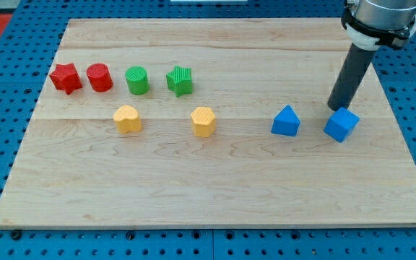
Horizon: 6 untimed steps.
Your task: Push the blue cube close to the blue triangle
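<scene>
From the one camera, the wooden worktop (215, 188) lies across a blue pegboard. The blue cube (341, 125) sits toward the view's right, with the blue triangle (286, 121) near it on its left, a gap of bare wood between them. My tip (336, 108) is down just above the cube's upper left corner, touching it or very nearly (I cannot tell which). There are no jaws here, only the straight dark rod.

Along the view's left, a row runs red star (66, 78), red cylinder (99, 77), green cylinder (136, 80), green star (180, 81). Below them sit a yellow block (128, 119) and a second yellow block (204, 121), shapes unclear, well apart from each other.
</scene>
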Available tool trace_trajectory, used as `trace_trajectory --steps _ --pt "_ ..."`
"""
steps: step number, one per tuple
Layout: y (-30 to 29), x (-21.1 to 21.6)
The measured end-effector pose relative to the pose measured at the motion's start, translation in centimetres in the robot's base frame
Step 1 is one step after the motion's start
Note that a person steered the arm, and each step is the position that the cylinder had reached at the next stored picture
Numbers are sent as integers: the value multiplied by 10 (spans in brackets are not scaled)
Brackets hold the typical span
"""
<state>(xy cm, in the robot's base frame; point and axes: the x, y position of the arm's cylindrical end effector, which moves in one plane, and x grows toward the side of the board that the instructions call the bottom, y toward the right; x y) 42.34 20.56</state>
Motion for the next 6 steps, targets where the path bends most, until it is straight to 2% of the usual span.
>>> trace_trajectory --steps 1,2,3,4,5,6 --pt "8 2" --pt "63 -3" --pt "67 40" --pt "3 56" --pt "-60 50" --pt "-70 65"
